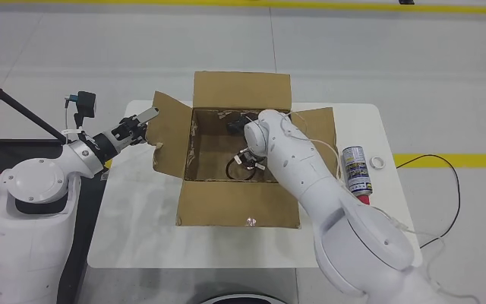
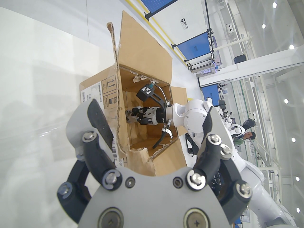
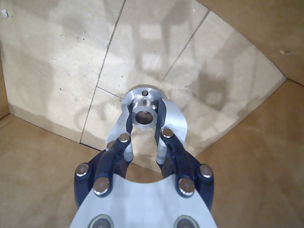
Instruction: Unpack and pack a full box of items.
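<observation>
On the desk (image 1: 137, 228), right of the box (image 1: 235, 205), a spray can (image 1: 355, 173) lies already out. Down inside the box, the right tool (image 3: 143, 119) is clenched on a metal collar (image 3: 144, 96) by its narrow hub, close to the cardboard floor. The collar looks dense, rigid and slick, so that hub seems the surest hold. Farther off, the left tool (image 1: 149, 115) gapes beside a side flap.

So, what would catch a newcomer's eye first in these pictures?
The open box in the middle of the table, with the right pincer down inside it, shut on a metal hub. The left pincer is open at the box's left flap, and a can lies on the table right of the box.
</observation>
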Available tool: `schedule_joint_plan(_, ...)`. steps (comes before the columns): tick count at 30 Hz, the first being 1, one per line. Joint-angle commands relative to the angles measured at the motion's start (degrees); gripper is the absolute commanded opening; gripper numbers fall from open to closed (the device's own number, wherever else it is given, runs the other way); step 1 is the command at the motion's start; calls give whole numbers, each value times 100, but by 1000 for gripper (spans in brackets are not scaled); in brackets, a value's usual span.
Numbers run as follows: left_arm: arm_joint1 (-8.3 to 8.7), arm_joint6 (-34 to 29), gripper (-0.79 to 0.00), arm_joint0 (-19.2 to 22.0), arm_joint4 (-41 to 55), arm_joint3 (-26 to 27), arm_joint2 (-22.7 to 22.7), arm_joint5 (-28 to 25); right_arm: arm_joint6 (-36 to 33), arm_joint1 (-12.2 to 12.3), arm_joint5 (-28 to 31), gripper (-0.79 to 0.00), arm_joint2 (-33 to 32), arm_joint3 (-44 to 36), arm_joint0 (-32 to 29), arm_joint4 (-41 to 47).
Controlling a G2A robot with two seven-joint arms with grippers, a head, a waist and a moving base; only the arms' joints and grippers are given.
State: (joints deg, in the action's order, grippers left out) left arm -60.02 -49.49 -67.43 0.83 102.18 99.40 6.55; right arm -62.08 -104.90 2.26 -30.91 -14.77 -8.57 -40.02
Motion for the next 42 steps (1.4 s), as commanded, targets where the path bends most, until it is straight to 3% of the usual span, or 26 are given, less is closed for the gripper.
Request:
schedule_joint_plan(1,0,0,0,0,0,0,0,0,2,15,-3,-785,-31,-38,21,5)
schedule_joint_plan(11,0,0,0,0,0,0,0,0,-165,207,508,-785,-358,-629,264,219)
schedule_joint_plan(19,0,0,0,0,0,0,0,0,-731,709,635,-785,-967,-2296,90,276)
schedule_joint_plan(24,0,0,0,0,0,0,0,0,-1573,1314,544,-785,-1906,-4517,-716,-58)
schedule_joint_plan(30,0,0,0,0,0,0,0,0,-2593,1893,486,-785,-3310,-7756,-2496,-309)
schedule_joint_plan(36,0,0,0,0,0,0,0,0,-2593,2199,248,-785,-4169,-9498,-3492,-858)
schedule_joint_plan(42,0,0,0,0,0,0,0,0,-2593,2423,-115,-785,-5194,-10546,-4090,-1208)
